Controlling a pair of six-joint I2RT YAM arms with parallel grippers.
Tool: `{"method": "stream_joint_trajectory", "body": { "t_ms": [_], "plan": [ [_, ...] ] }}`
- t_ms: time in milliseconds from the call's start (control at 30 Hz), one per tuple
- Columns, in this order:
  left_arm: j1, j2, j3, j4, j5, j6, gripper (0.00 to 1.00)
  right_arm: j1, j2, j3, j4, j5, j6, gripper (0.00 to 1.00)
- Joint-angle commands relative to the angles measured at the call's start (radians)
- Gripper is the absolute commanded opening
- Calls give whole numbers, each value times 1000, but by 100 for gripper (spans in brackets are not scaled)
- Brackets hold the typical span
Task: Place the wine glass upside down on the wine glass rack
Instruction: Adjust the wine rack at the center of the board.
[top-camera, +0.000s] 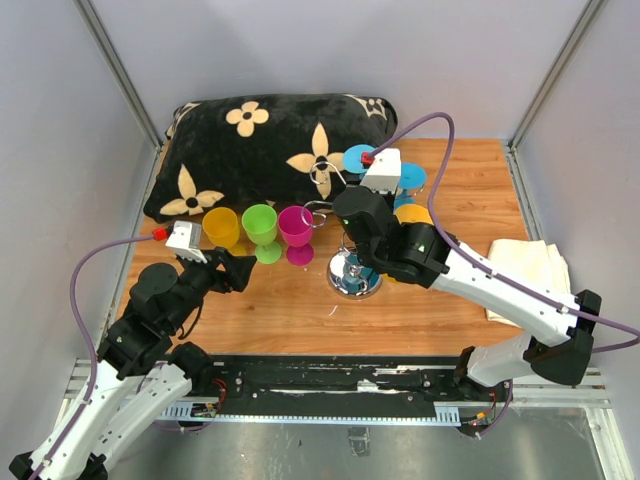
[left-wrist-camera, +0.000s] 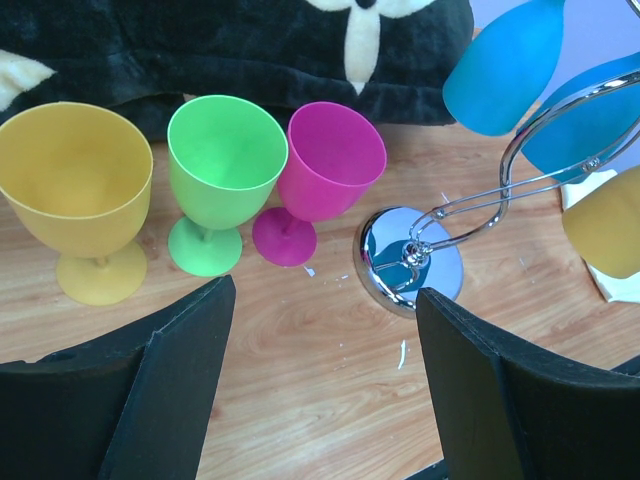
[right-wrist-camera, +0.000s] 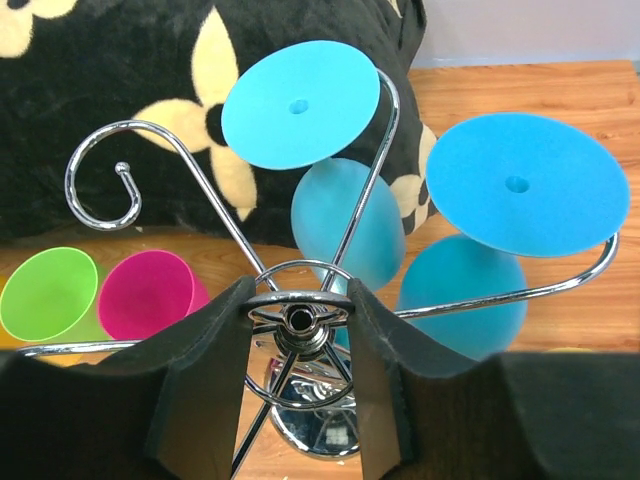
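right claw (right-wrist-camera: 298, 290) sits over the top of the wine glass rack (left-wrist-camera: 412, 262), one finger on each side of the ring (right-wrist-camera: 298, 270) on the stem. it looks like it's touching, but there's no telling if it's really clamped. left claw (left-wrist-camera: 325, 300) is wide apart and empty, hovering high over the table (top-camera: 300, 310) in front of the yellow glass (left-wrist-camera: 75, 175), green glass (left-wrist-camera: 225, 155) and magenta wine glass (left-wrist-camera: 335, 160), all upright by the pillow (top-camera: 270, 150). two blue glasses (right-wrist-camera: 300, 103) hang upside down on the rack. looks like the brace-the-rack step. next the left arm probably grabs the magenta one, flips it, and slides its stem into the free curl (right-wrist-camera: 70, 180).
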Motion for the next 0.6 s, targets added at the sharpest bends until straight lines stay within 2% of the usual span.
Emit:
{"method": "stream_joint_trajectory", "body": {
  "t_ms": [0, 200, 300, 567],
  "plan": [
    [-6, -4, -7, 32, -11, 4, 78, -23, -24, -27, -36, -8, 27, 39],
    [-6, -1, -7, 31, -10, 4, 78, -37, -48, -38, 16, -26, -53, 19],
    [-6, 0, -7, 32, -10, 4, 78, -45, -65, -50, 68, -45, -125, 2],
    [-7, 1, -7, 31, -10, 4, 78, -75, -100, -61, 225, -146, -392, 1]
  ]
}}
